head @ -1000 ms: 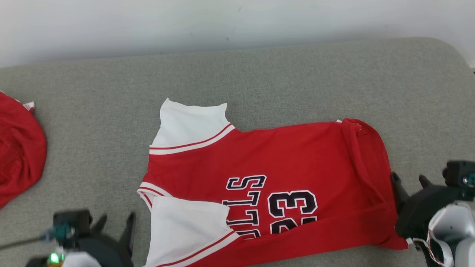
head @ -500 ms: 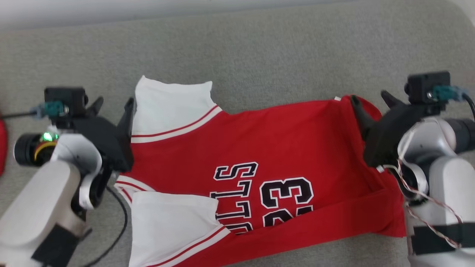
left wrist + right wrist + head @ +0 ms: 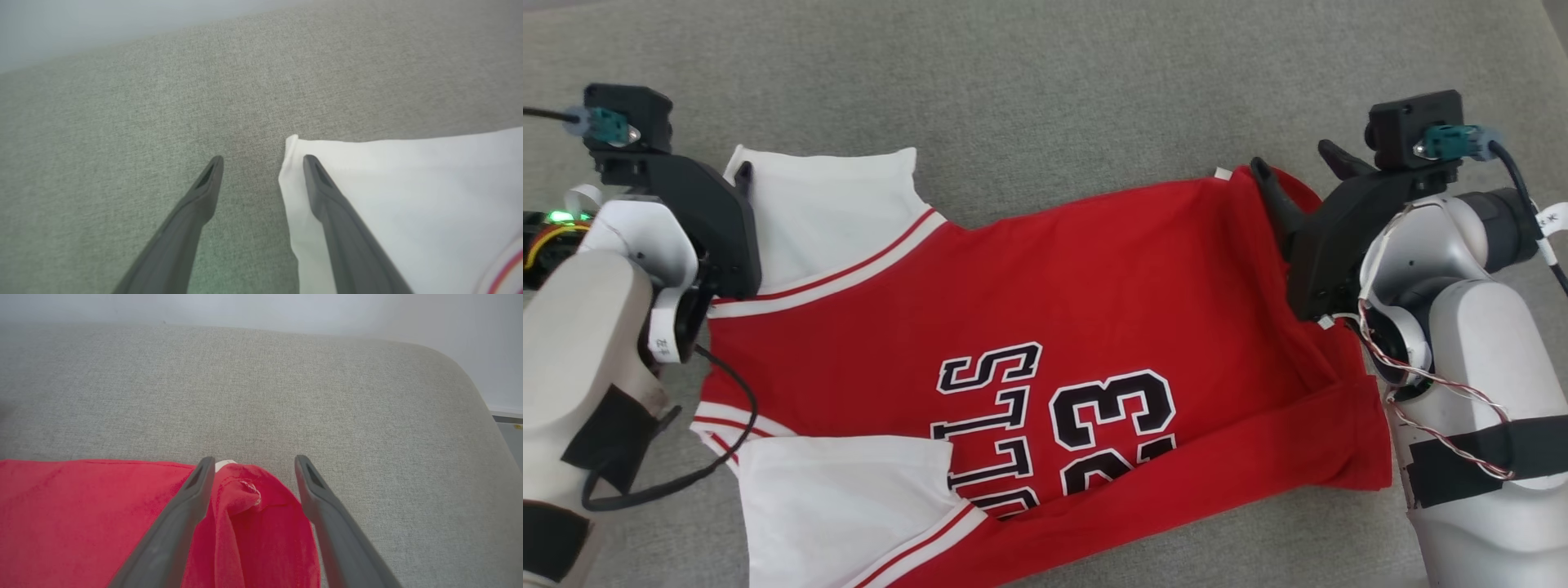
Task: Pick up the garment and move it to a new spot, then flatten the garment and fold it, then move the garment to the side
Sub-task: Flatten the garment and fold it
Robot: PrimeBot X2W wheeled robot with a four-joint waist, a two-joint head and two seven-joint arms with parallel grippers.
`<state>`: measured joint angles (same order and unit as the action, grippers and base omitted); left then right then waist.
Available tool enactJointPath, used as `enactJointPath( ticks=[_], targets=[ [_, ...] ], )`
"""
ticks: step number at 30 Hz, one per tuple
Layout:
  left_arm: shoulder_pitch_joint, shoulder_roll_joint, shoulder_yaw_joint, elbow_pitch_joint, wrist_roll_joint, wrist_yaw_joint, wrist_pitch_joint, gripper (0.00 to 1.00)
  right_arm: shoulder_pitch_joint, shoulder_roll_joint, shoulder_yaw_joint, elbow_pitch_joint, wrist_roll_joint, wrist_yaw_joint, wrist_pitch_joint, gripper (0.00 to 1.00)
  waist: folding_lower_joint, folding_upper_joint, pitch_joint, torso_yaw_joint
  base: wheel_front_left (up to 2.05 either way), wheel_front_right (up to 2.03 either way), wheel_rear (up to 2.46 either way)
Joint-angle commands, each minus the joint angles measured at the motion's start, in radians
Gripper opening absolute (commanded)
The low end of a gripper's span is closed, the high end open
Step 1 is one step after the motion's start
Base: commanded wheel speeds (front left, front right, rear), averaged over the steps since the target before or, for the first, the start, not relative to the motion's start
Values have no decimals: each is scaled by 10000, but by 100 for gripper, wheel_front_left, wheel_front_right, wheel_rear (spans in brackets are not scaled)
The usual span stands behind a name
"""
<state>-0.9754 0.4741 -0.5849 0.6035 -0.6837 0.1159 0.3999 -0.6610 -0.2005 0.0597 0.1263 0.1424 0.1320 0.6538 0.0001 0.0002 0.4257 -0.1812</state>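
The garment (image 3: 1045,310) is a red jersey with white sleeves and dark "23" lettering, lying spread on a grey cushion (image 3: 1029,98), its near hem folded up. My left gripper (image 3: 715,167) stands open at the far white sleeve (image 3: 833,204). In the left wrist view my left gripper (image 3: 263,159) straddles the edge of the sleeve (image 3: 408,196), one finger over cloth, one over cushion. My right gripper (image 3: 1290,157) stands open over the far right red corner. In the right wrist view that bunched corner (image 3: 253,498) lies between the fingers of my right gripper (image 3: 253,459).
Beyond the garment, the grey cushion (image 3: 286,388) runs back to a pale wall (image 3: 245,306). Its rounded corner and edge (image 3: 486,412) lie to the right. A black cable (image 3: 719,441) loops from my left arm beside the near sleeve.
The head camera has tilted down, so the whole picture shifted. Both arms moved from the bottom corners to the garment's far corners. Both grippers stayed open.
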Motion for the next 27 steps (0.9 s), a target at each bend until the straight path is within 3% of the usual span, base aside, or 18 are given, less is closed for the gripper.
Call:
enactJointPath(
  ticks=[1,9,10,12,13,14,15,16,22,27],
  targets=[
    [-169,65,-48,125,60,30,107,100,-110,-16,165,72,132,-21,-60,100,-1,-2,195,-208,0,0,0],
    [-463,155,-476,409,166,-112,1135,100,-259,-169,425,217,214,-21,-204,100,-1,-2,362,-267,0,0,0],
    [-464,166,-521,440,163,-120,1311,95,-273,-185,441,234,230,-21,-207,100,-1,-2,367,-262,0,0,0],
    [-409,156,-601,457,66,-111,1685,57,-298,-208,501,257,249,-21,-232,100,-1,-2,364,-256,0,0,0],
    [-375,164,-631,440,36,-117,1837,45,-329,-211,530,273,252,-21,-225,100,-1,-2,360,-253,0,0,0],
    [-354,186,-654,424,-4,-149,1992,27,-360,-208,577,274,263,-21,-212,100,-1,-2,365,-252,0,0,0],
    [-327,206,-690,381,-60,-185,2128,18,-397,-208,646,281,280,-21,-173,100,-1,-2,376,-253,0,0,0],
    [-292,212,-689,333,-149,-230,2287,0,-455,-224,738,297,271,-21,-109,100,-1,-2,391,-254,0,0,0],
    [-343,507,-591,-210,-285,-153,2673,0,-1140,-465,1068,322,-232,-21,917,100,-1,-2,575,-260,0,0,0],
    [-266,699,-566,-565,-292,-35,2794,0,-1641,-228,1318,289,-741,-21,1949,100,-1,-2,680,-218,0,0,0]
  ],
)
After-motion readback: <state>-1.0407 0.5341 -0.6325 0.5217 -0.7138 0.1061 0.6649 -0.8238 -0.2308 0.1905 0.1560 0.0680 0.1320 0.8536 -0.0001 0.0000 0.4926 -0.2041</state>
